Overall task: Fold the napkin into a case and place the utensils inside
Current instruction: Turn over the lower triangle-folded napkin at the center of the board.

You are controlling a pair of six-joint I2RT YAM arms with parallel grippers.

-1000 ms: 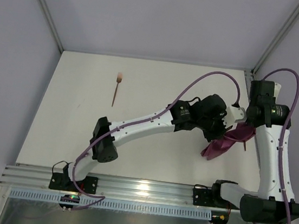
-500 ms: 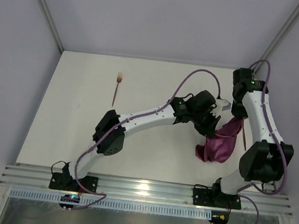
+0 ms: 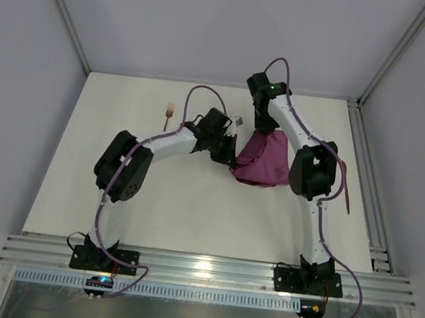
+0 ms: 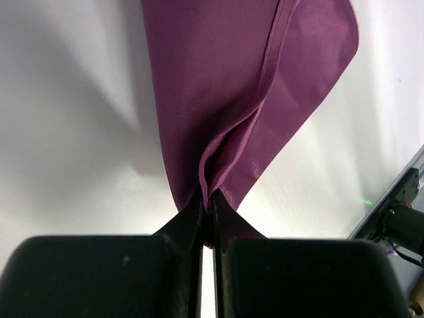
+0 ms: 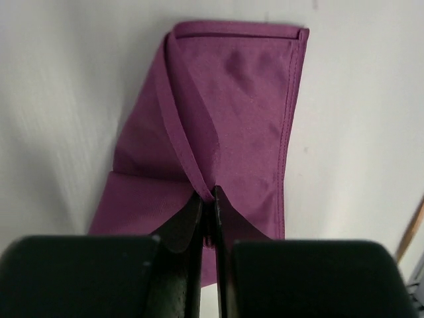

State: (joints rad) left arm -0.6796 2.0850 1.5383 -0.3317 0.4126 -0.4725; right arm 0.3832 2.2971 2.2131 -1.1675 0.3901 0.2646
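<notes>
my left tool (image 4: 207,202) and right tool (image 5: 207,197) each clench the napkin (image 5: 245,99) by its hem; it seems limp, light and slippery, so corners should hold best.

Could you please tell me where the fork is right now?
In the top view the fork lies on the far-left part of the table, just beyond the left arm and well left of the napkin.

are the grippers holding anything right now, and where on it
Both hold the napkin. The left gripper pinches a bunched fold at its edge; the right gripper pinches a hemmed edge.
</notes>
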